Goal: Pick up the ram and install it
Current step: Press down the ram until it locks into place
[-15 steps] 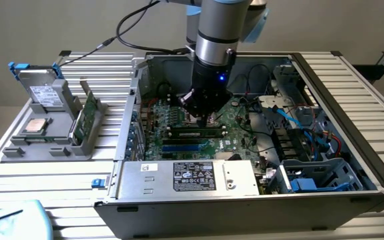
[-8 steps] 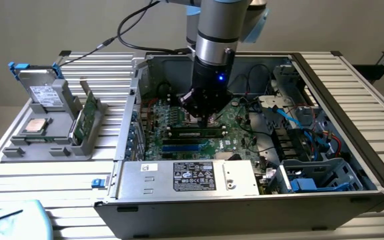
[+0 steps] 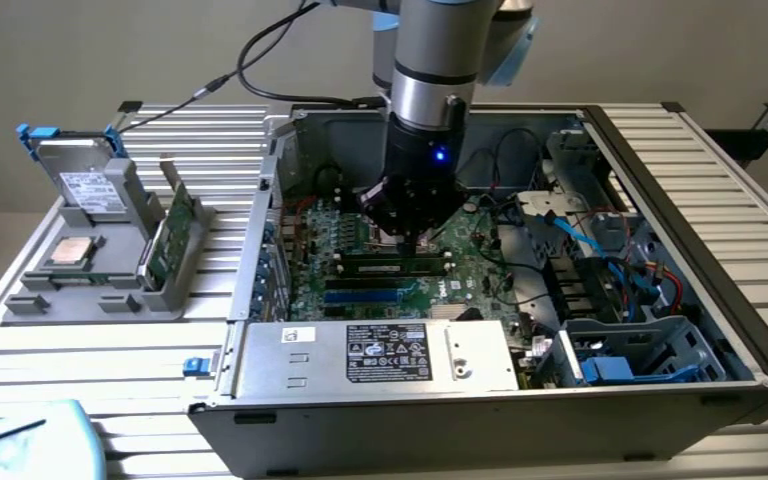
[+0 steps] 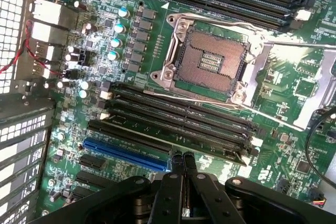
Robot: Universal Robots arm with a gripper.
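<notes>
The gripper (image 3: pixel 416 240) hangs inside the open computer case (image 3: pixel 704 190), fingers pressed together and empty, just above the motherboard's memory slots (image 4: pixel 178 116); the ram (image 3: pixel 387 267) lies seated in a slot beneath it; any pressing should be straight down and even.

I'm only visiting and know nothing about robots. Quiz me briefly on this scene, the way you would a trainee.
1. True or false: the gripper is shut.
2. The gripper is over: A) the hard drive, B) the motherboard, C) the power supply?
3. Fill in: the CPU socket holds no chip, so it is ___.

Key: 1 true; 2 B; 3 empty.
</notes>
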